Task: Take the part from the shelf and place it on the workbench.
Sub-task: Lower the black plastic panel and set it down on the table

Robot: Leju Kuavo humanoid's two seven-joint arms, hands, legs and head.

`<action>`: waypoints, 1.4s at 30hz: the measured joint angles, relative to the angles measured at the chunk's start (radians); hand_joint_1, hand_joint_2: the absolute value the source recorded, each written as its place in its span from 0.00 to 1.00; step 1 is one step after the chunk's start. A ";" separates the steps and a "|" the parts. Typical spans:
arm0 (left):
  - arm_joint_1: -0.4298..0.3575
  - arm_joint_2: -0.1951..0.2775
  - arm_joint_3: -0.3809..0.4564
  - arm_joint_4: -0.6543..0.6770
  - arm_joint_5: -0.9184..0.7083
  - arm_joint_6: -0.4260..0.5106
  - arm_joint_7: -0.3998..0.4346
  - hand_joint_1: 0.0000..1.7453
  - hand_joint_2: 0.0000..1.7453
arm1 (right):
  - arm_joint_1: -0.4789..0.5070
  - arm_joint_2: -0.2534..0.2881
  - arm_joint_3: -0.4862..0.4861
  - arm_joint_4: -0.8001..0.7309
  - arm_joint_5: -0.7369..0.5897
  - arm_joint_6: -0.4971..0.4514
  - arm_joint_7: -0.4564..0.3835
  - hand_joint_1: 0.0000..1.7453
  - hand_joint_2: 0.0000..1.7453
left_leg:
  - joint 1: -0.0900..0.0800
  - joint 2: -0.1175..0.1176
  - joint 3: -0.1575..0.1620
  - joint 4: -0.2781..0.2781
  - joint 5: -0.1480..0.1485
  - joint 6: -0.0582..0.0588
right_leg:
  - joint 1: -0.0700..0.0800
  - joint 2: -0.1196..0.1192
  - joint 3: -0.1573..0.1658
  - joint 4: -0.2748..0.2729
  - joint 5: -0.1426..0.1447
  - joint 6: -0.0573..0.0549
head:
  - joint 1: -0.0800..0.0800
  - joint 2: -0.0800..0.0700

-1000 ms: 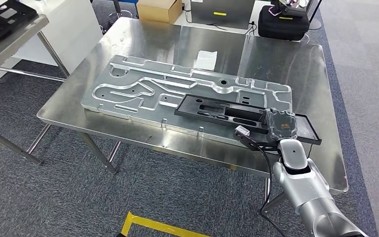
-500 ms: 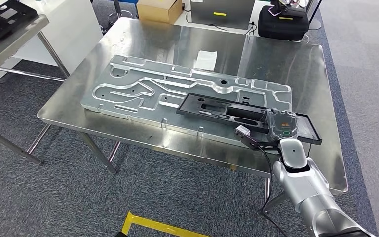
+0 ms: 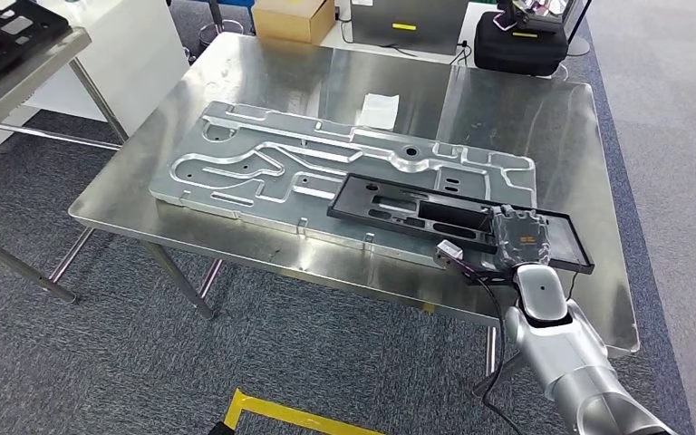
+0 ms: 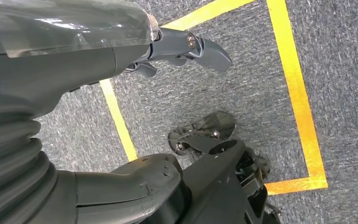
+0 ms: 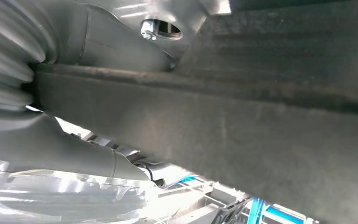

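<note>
The black flat part (image 3: 408, 210) lies across the aluminium plate (image 3: 263, 163) on the steel workbench (image 3: 526, 118), and its right end reaches past the plate. My right hand (image 3: 518, 237) grips that right end from the table's front edge. In the right wrist view the part's dark edge (image 5: 261, 135) passes close in front of the camera, with the grey thumb (image 5: 74, 154) beneath it. My left hand (image 4: 121, 56) hangs over the carpet, its fingers (image 4: 200, 46) spread and holding nothing.
A white slip of paper (image 3: 379, 109) lies on the bench behind the plate. A shelf (image 3: 27, 63) at the far left carries another black part (image 3: 0, 32). A cardboard box (image 3: 293, 18) and a black case (image 3: 518, 45) sit beyond the bench. Yellow tape (image 3: 281, 415) marks the floor.
My right hand has drawn back slightly toward the bench's front-right, and the black part has slid that way with it. The left arm has moved slightly.
</note>
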 joint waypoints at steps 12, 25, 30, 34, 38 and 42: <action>0.000 -0.001 -0.003 0.000 -0.015 0.010 -0.004 0.00 1.00 | 0.019 -0.019 -0.012 -0.028 0.008 0.013 -0.004 0.00 0.00 | 0.000 0.003 0.003 0.000 0.000 0.000 | 0.000 0.002 0.002 0.000 0.001 0.001 | 0.000 0.000; 0.001 -0.002 -0.003 0.000 -0.008 -0.005 -0.024 0.00 1.00 | 0.032 -0.046 -0.029 -0.066 -0.048 0.034 -0.035 0.00 0.00 | 0.000 0.002 0.002 0.001 0.000 0.000 | 0.000 0.002 0.002 0.000 0.001 0.001 | 0.000 0.000; 0.007 -0.002 -0.003 0.000 0.006 -0.007 -0.038 0.00 1.00 | 0.002 -0.118 -0.056 -0.195 -0.178 0.121 -0.081 0.00 0.00 | -0.002 0.001 0.000 0.001 0.000 0.000 | -0.002 0.001 0.001 0.000 0.002 0.002 | 0.000 0.000; 0.013 -0.002 -0.003 0.000 0.020 -0.003 -0.047 0.00 1.00 | -0.076 -0.206 -0.085 -0.306 -0.280 0.208 -0.106 0.00 0.00 | -0.003 0.001 -0.001 0.002 0.000 0.000 | -0.003 0.001 0.001 0.000 0.002 0.003 | 0.000 0.000; 0.020 -0.001 -0.003 0.000 0.033 -0.001 -0.060 0.00 1.00 | -0.176 -0.299 -0.120 -0.413 -0.377 0.295 -0.117 0.00 0.00 | -0.005 0.000 -0.001 0.002 0.000 0.001 | -0.004 0.000 0.000 0.000 0.002 0.003 | 0.000 0.000; 0.025 -0.001 -0.003 0.000 0.041 0.001 -0.068 0.00 1.00 | -0.260 -0.376 -0.132 -0.504 -0.460 0.353 -0.108 0.00 0.00 | -0.006 0.000 -0.002 0.002 0.000 0.001 | -0.004 0.000 0.000 -0.001 0.002 0.003 | 0.000 0.000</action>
